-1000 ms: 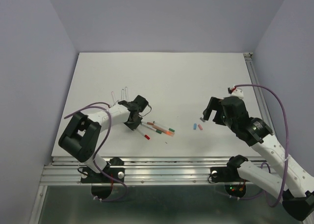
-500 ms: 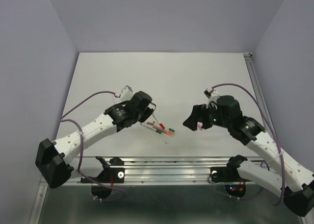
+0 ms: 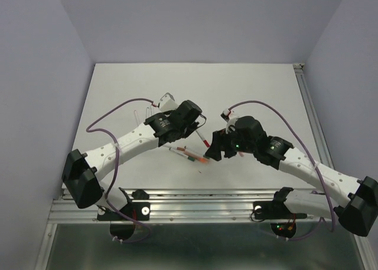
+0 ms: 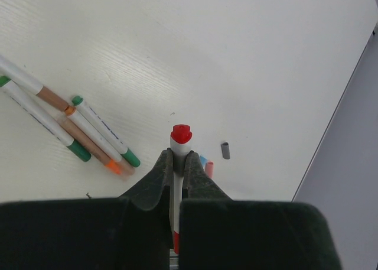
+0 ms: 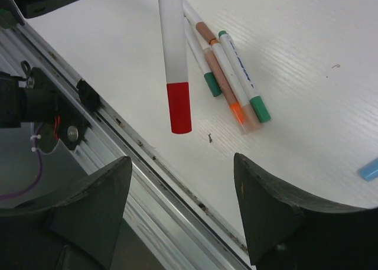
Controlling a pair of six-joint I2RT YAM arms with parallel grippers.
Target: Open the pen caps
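Left pincer (image 4: pixel 178 159) clamps pen (image 5: pixel 171 33), red cap (image 5: pixel 179 107) clear before spread right pincer (image 5: pixel 182 184).

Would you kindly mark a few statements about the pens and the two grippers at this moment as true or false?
1. The left gripper is shut on a red-capped pen. True.
2. The right gripper is shut on that pen's red cap. False: its jaws stand open, clear of the cap.
3. Several pens lie side by side on the table. True.
4. Those lying pens are all uncapped. False: at least two wear green caps.
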